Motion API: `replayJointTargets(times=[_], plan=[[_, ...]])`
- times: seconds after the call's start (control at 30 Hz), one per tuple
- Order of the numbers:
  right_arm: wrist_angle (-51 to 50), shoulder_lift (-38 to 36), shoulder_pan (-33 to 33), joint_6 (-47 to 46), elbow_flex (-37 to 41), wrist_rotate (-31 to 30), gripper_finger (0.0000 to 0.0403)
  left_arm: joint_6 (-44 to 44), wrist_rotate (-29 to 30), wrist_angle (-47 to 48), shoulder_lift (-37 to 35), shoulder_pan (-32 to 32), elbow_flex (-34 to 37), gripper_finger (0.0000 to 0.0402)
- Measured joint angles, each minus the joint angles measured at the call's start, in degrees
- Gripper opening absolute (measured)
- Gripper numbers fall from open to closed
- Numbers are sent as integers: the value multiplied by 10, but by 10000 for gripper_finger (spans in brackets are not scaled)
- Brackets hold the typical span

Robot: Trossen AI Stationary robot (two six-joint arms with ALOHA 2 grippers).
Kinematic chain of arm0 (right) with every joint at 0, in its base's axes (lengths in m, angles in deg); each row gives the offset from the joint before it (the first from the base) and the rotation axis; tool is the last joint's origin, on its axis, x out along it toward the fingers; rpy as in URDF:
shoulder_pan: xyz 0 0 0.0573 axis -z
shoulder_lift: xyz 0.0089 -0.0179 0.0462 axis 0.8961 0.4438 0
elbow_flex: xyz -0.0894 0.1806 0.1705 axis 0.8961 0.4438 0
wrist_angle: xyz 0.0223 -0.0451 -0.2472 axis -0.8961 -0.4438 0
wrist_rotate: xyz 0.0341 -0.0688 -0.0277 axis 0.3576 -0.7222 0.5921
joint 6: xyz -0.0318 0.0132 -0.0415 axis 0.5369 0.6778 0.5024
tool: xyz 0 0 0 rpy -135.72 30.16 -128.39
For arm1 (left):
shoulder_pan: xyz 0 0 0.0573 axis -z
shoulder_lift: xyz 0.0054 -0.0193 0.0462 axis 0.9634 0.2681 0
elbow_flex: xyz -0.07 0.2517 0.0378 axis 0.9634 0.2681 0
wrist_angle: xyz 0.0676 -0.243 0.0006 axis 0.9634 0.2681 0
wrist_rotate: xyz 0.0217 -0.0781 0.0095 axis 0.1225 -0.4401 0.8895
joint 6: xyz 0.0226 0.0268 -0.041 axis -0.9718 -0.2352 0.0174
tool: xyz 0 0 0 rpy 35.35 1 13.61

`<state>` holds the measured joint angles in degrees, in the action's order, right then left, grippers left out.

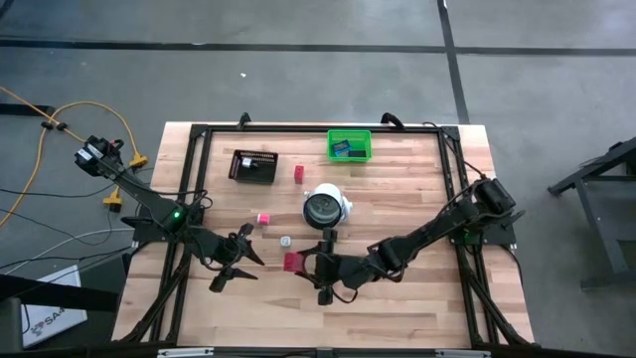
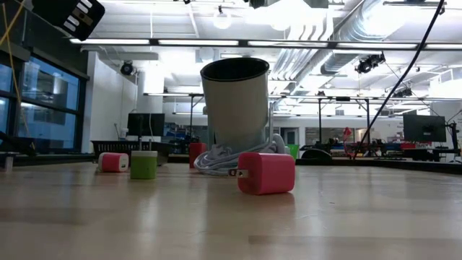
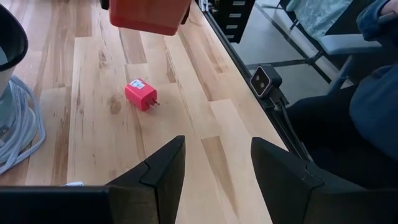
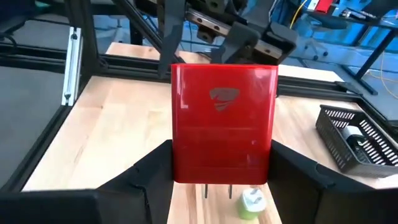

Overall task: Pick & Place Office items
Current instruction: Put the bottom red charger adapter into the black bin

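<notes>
Red marks your job: your left claw (image 1: 236,261) hangs spread and empty near the worktop's front edge, while your right claw (image 4: 221,163) pinches a red charger (image 4: 224,122), lifted mid-worktop, probably bound for the green bin (image 1: 349,145).

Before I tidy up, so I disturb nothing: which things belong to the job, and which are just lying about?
Job: red charger in right gripper, pink charger, red block, small green-and-white charger.
Lying about: white cup with cable, black mesh tray, green bin.
</notes>
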<state>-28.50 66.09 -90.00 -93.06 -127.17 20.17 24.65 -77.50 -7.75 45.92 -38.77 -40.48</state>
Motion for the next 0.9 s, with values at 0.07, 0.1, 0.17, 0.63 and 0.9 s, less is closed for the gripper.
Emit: replayJointTargets(times=[0.07,0.1,0.17,0.63,0.9], plan=[[0,0,-1,0,0,1,204,0,0,0,0,0,0,177],[0,0,0,-2,0,3,204,0,0,0,0,0,0,177],[0,0,0,-4,0,12,204,0,0,0,0,0,0,177],[-1,0,-4,-5,0,20,204,0,0,1,0,0,0,177],[0,0,-7,-6,0,31,204,0,0,1,0,0,0,177]])
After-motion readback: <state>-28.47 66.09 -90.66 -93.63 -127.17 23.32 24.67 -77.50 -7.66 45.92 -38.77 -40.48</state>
